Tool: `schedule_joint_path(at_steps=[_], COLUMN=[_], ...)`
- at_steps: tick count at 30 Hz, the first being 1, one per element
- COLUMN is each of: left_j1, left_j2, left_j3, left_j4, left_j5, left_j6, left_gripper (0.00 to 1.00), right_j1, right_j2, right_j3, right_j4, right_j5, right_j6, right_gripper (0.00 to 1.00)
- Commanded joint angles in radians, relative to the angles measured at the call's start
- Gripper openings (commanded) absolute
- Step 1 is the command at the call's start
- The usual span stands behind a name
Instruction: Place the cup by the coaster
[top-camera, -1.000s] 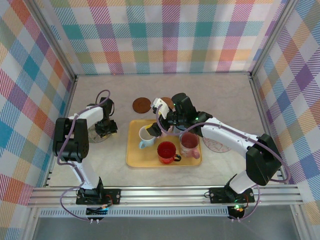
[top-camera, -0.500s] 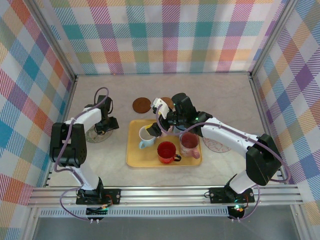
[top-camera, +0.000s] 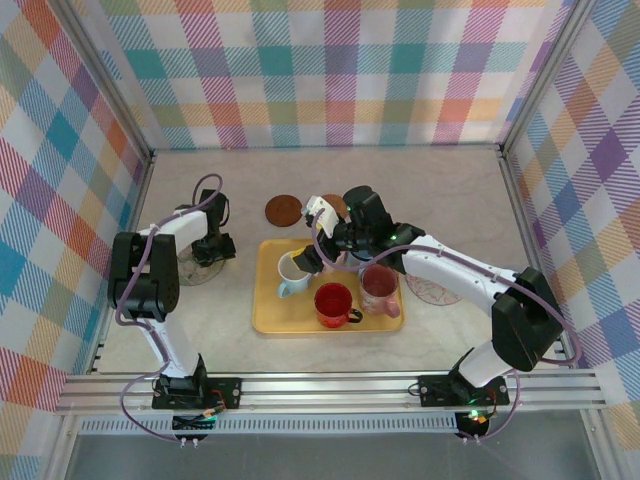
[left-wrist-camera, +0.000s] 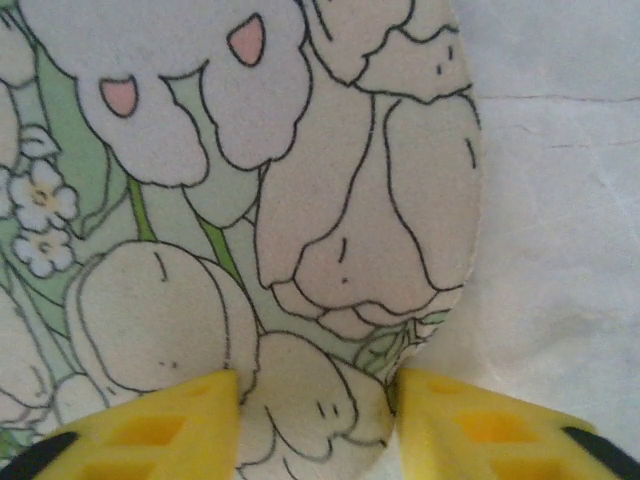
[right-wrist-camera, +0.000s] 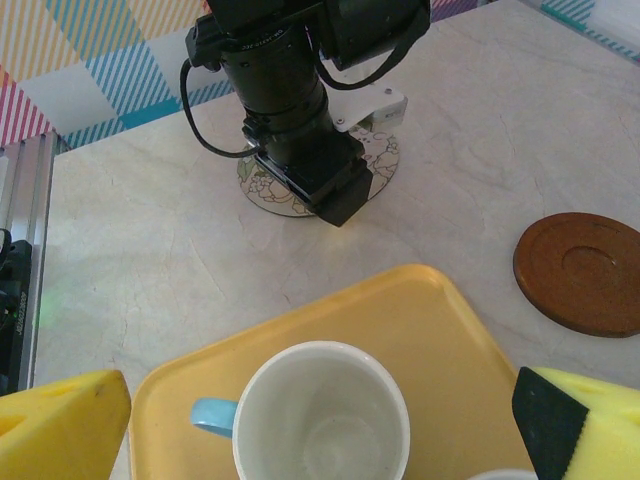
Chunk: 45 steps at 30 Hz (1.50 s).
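Right wrist view: right tool gapes wide over the white cup on the tray; left tool, narrowly parted, hovers over the floral coaster

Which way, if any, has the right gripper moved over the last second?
No. The right gripper keeps its place above the tray's far edge, just right of the brown coaster.

A yellow tray lies near the middle of a pale, marble-patterned table. Pastel plaid walls enclose the table's far, left and right edges.
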Motion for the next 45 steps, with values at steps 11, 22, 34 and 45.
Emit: schedule_joint_path(at_steps=[11, 22, 34, 45], left_j1=[0.011, 0.011, 0.010, 0.010], left_j2=[-0.005, 0.081, 0.240, 0.331], left_j3=[0.035, 0.200, 0.374, 0.498], left_j4=[0.040, 0.045, 0.064, 0.049], left_j5=[0.078, 0.133, 0.199, 0.238], left_j6=[-0.020, -0.022, -0.041, -0.066], left_gripper=[0.07, 0.07, 0.06, 0.05], right_j1=[0.007, 0.007, 0.007, 0.007], right_j2=[0.007, -0.007, -0.020, 0.003], right_j3=[0.026, 0.031, 0.023, 0.042], right_j4=[-0.011, -0.005, -0.011, -0.020], right_j5=[-0.004, 0.019, 0.031, 0.036], right_j6=[-0.014, -0.026, -0.022, -0.034], right_gripper=[0.99, 0.99, 0.99, 0.99])
